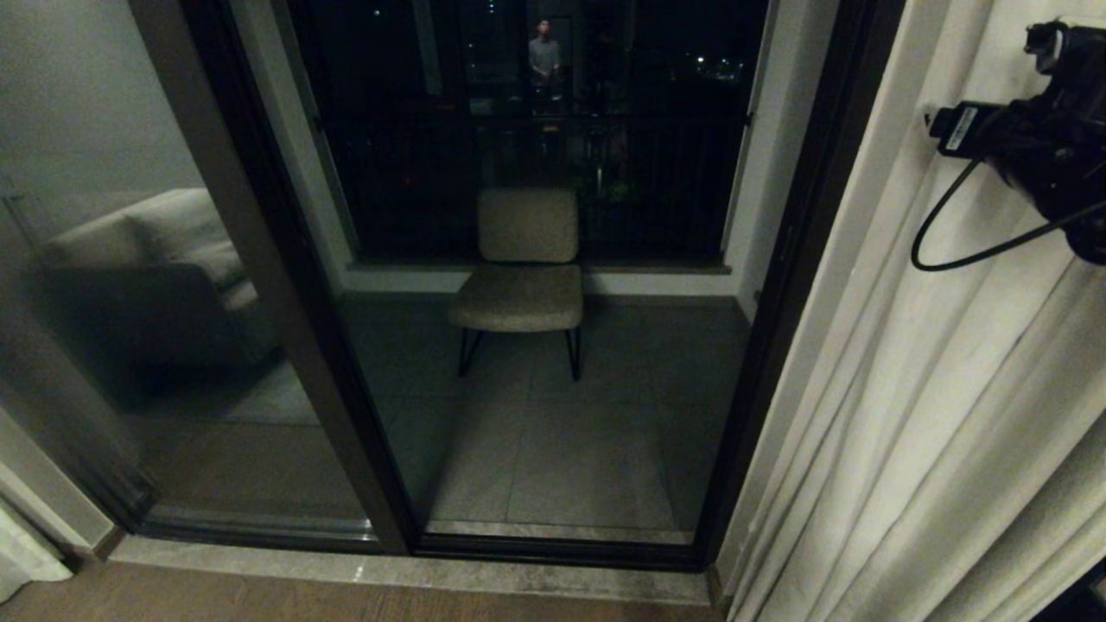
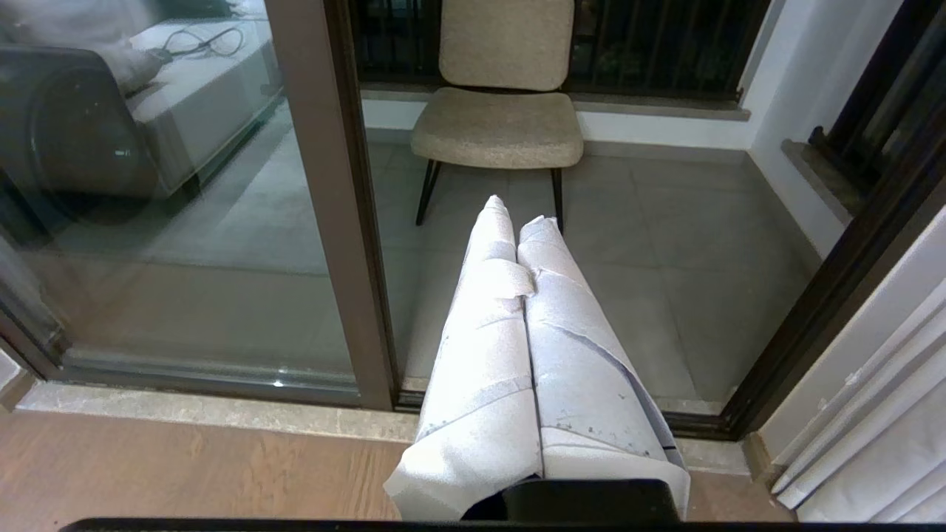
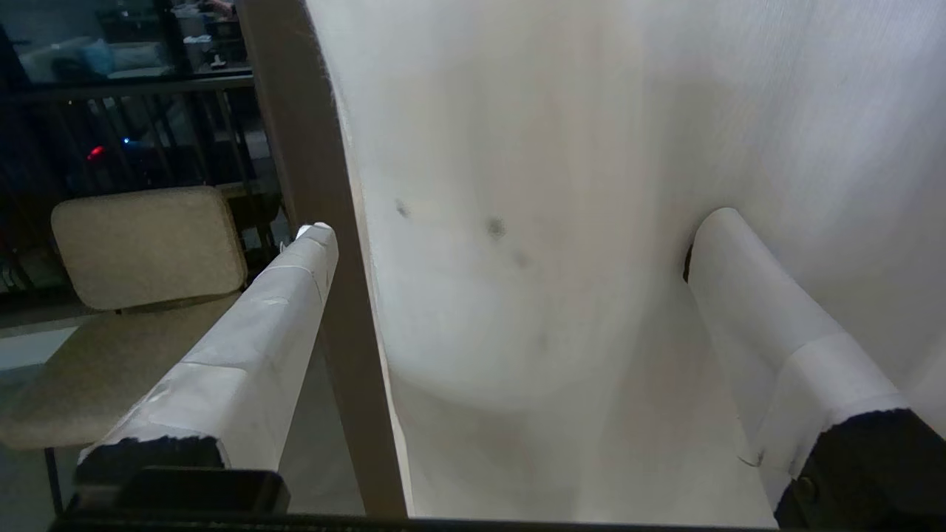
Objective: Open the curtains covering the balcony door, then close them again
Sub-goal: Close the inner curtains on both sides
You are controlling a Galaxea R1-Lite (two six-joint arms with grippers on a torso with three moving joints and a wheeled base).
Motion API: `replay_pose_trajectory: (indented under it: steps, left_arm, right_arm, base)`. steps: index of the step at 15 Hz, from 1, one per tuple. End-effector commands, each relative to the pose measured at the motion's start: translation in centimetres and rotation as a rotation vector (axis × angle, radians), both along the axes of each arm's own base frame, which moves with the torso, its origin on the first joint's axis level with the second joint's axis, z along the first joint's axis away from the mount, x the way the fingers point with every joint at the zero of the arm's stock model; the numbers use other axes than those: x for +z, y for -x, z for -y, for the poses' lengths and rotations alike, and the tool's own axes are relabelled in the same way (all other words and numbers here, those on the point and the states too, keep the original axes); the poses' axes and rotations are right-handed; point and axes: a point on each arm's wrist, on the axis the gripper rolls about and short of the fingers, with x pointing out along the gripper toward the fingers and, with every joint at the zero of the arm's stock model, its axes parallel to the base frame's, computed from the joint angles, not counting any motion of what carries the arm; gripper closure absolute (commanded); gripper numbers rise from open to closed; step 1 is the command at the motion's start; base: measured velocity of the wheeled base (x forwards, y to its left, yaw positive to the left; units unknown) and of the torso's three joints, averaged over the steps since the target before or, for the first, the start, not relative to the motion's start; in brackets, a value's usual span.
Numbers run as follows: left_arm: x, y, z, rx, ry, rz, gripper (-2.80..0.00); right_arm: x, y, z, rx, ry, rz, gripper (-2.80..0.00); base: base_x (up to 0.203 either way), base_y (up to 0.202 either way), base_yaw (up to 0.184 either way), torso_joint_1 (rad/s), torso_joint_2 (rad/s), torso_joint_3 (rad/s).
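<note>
Straddling the edge of the curtains point(image 3: 562, 222) gathered at the balcony door's point(image 1: 553, 259) right side, the right gripper point(image 3: 510, 229) has its jaws wide apart; left gripper point(image 2: 517, 214) is closed; beyond the open door, a beige chair point(image 1: 523, 276).

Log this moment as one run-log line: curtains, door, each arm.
curtains: bunched right, glass uncovered | balcony door: open | right gripper: fingers open astride curtain edge, no grip | left gripper: shut, idle
</note>
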Motion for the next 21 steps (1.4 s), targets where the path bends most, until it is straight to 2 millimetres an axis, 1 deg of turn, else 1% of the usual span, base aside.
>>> replay_pose_trajectory:
  steps: [1, 3, 4, 11, 17, 18, 19, 21]
  left_arm:
    - [0.0, 0.0, 0.0, 0.000, 0.001, 0.000, 0.00]
    - [0.0, 0.0, 0.0, 0.000, 0.001, 0.000, 0.00]
    - [0.0, 0.0, 0.0, 0.000, 0.001, 0.000, 0.00]
    - [0.0, 0.0, 0.0, 0.000, 0.001, 0.000, 0.00]
    - [0.0, 0.0, 0.0, 0.000, 0.001, 0.000, 0.00]
    - [0.0, 0.0, 0.0, 0.000, 0.001, 0.000, 0.00]
    - [0.0, 0.0, 0.0, 0.000, 0.001, 0.000, 0.00]
    - [0.0, 0.0, 0.0, 0.000, 0.001, 0.000, 0.00]
  right_arm:
    - [-0.1, -0.4, 0.2, -0.005, 0.002, 0.016, -2.80]
    - [0.1, -0.5, 0.2, -0.005, 0.005, 0.047, -2.80]
    - [0.1, -0.5, 0.2, -0.005, 0.005, 0.050, 0.00]
    - [0.6, -0.1, 0.2, -0.003, 0.007, 0.078, 0.00]
    - [1.5, 0.7, 0.0, 0.003, 0.003, 0.109, 0.00]
    - [1.8, 0.9, -0.2, 0.010, -0.008, 0.136, 0.00]
    - [1.8, 1.0, -0.4, 0.020, -0.020, 0.160, 0.00]
    - [1.1, 1.5, -0.8, 0.030, -0.024, 0.151, 0.00]
  base:
    - [0.000, 0.000, 0.000, 0.000, 0.00, 0.000]
    - [0.000, 0.000, 0.000, 0.000, 0.00, 0.000]
    - [0.000, 0.000, 0.000, 0.000, 0.00, 0.000]
    - [0.000, 0.000, 0.000, 0.000, 0.00, 0.000]
    - [0.000, 0.000, 0.000, 0.000, 0.00, 0.000]
    - [0.000, 0.000, 0.000, 0.000, 0.00, 0.000]
    - [0.000, 0.000, 0.000, 0.000, 0.00, 0.000]
    - [0.000, 0.000, 0.000, 0.000, 0.00, 0.000]
